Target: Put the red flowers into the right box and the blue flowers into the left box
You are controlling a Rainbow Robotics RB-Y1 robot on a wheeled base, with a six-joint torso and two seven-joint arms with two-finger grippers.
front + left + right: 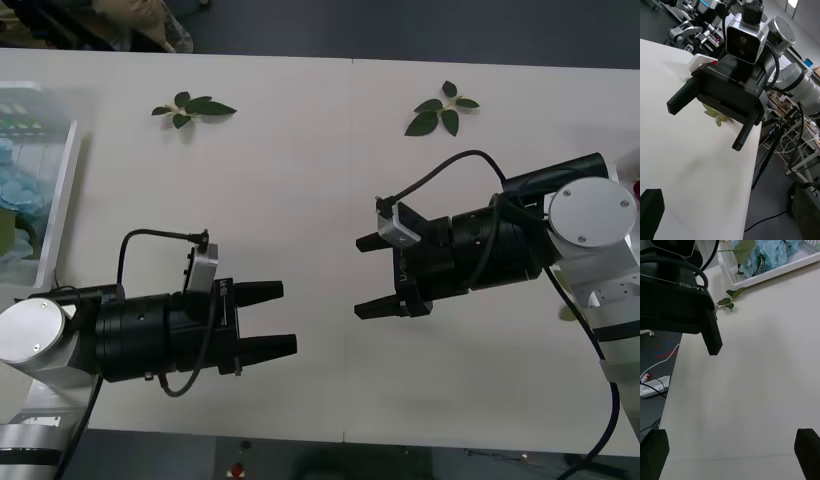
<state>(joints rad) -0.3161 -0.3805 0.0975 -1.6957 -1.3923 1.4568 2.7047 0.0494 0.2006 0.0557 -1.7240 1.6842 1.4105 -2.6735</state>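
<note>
The blue flowers (pixel 18 190) lie in the left box (pixel 62 195) at the table's far left; they also show as the pale blue cluster (pixel 769 253) inside the ribbed white tray (pixel 763 275). A sliver of the right box (pixel 630 160) sits at the far right edge, with a small dark-red patch, apparently the red flowers (pixel 636 188), behind my right arm. My left gripper (pixel 288 318) and right gripper (pixel 357 277) hover over the middle of the table, facing each other. Both are open and hold nothing.
Two flowerless green leaf sprigs lie on the far half of the table, one left of centre (pixel 193 108) and one right of centre (pixel 440 110). The white table runs bare between the grippers. Its front edge is close behind both arms.
</note>
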